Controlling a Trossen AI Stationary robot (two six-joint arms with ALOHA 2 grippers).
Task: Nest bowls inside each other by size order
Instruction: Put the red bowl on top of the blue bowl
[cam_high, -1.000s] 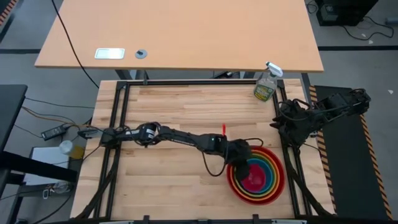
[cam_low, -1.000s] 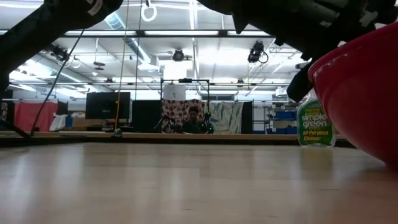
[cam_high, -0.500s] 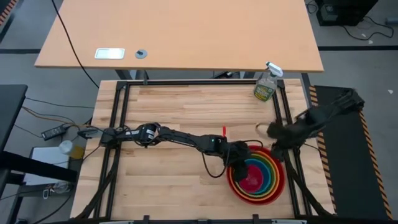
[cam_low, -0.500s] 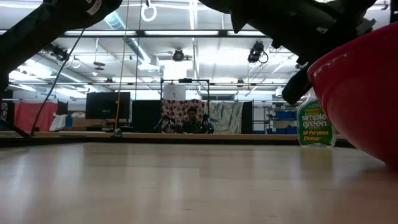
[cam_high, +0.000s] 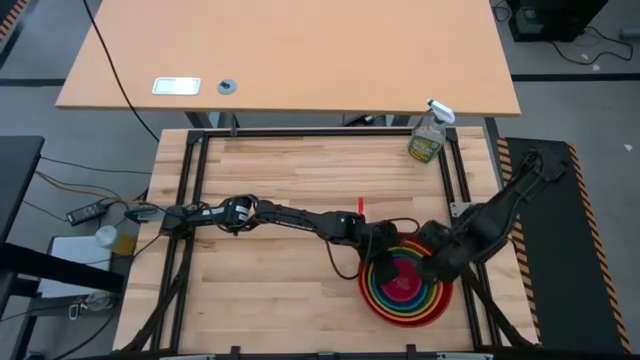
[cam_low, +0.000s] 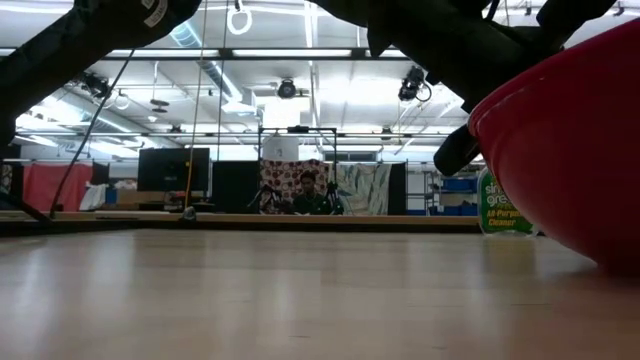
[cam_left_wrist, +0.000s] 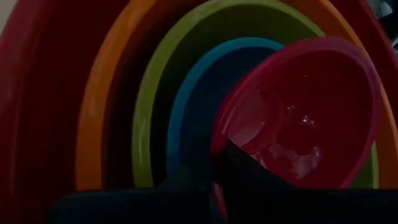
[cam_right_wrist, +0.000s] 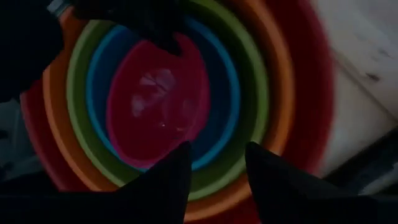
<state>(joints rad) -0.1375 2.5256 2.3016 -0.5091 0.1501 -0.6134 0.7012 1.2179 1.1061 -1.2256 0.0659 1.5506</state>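
Five bowls sit nested near the table's front right: red (cam_high: 403, 322) outermost, then orange, green, blue and pink (cam_high: 402, 284). In the low view the red bowl (cam_low: 580, 150) rests on its base. The pink bowl (cam_left_wrist: 298, 112) lies tilted in the blue one (cam_left_wrist: 186, 118). My left gripper (cam_high: 385, 264) is at the stack's left side, shut on the pink bowl. My right gripper (cam_high: 432, 268) is open over the stack's right side; its fingers (cam_right_wrist: 180, 168) stand above the green and orange rims (cam_right_wrist: 214, 180). My left gripper holds the pink bowl's rim (cam_left_wrist: 216, 155) on the side nearest it, apparently with one finger inside the bowl and one outside. It comes slanting down from the table's left. The bowl sits tilted inside the blue bowl. Whether my right gripper touches the bowls, I cannot tell.
A clear spray bottle (cam_high: 428, 135) stands at the table's far right corner and also shows behind the red bowl in the low view (cam_low: 497, 205). Bare wood lies to the left of and beyond the stack. A black frame rail (cam_high: 465, 230) runs along the table's right edge.
My right arm has swung in from beyond the table's right edge and come down over the stack's right side. The whole stack has slid a little toward the table's left. My left gripper has stayed on the pink bowl.
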